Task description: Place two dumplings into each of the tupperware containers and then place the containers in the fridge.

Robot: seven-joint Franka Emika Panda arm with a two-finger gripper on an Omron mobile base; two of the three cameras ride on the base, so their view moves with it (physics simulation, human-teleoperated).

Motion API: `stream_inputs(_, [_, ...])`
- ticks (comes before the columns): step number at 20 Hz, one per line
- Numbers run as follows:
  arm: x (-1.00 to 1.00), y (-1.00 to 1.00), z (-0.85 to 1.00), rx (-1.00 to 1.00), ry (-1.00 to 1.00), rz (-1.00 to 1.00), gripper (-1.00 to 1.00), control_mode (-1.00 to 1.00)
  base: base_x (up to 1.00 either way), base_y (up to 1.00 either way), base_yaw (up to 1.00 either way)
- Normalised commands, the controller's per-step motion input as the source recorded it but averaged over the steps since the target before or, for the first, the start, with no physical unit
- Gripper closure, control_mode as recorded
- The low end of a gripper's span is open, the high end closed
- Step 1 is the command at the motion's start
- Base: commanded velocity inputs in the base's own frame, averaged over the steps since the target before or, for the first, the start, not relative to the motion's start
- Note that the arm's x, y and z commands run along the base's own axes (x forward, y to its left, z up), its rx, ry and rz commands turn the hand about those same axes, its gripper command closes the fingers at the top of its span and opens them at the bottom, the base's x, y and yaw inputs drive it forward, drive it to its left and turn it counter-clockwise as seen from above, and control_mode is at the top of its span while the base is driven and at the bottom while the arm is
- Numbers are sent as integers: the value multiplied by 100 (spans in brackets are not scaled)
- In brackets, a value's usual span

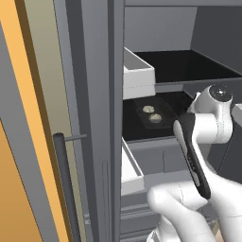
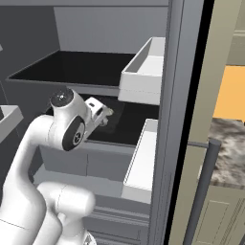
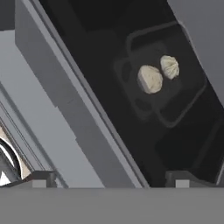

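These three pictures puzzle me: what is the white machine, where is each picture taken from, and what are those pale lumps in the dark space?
The white machine is a robot arm on a driving base, in a rendered kitchen. Two pictures come from cameras on the base, behind the arm to its left and right; both look into an open fridge. The third comes from a camera on the hand, looking along the end effector, whose two dark fingertips stand wide apart and hold nothing. On the dark fridge shelf sits a see-through tupperware container with two dumplings inside, side by side. White drawers stick out at the shelf edges. The end effector is apart from the container, in front of the shelf.
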Motion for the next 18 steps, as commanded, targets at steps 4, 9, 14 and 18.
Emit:
stream_inputs(4, [-69,0,41,25,12,-66,-100,-100,0,0,0])
stream_inputs(9, [-72,-25,57,38,23,-62,-100,-100,0,0,0])
stream_inputs(14, [-94,1,6,33,0,-44,-100,-100,0,0,0])
stream_inputs(18, [-43,32,0,3,-4,-15,-100,-100,0,0,0])
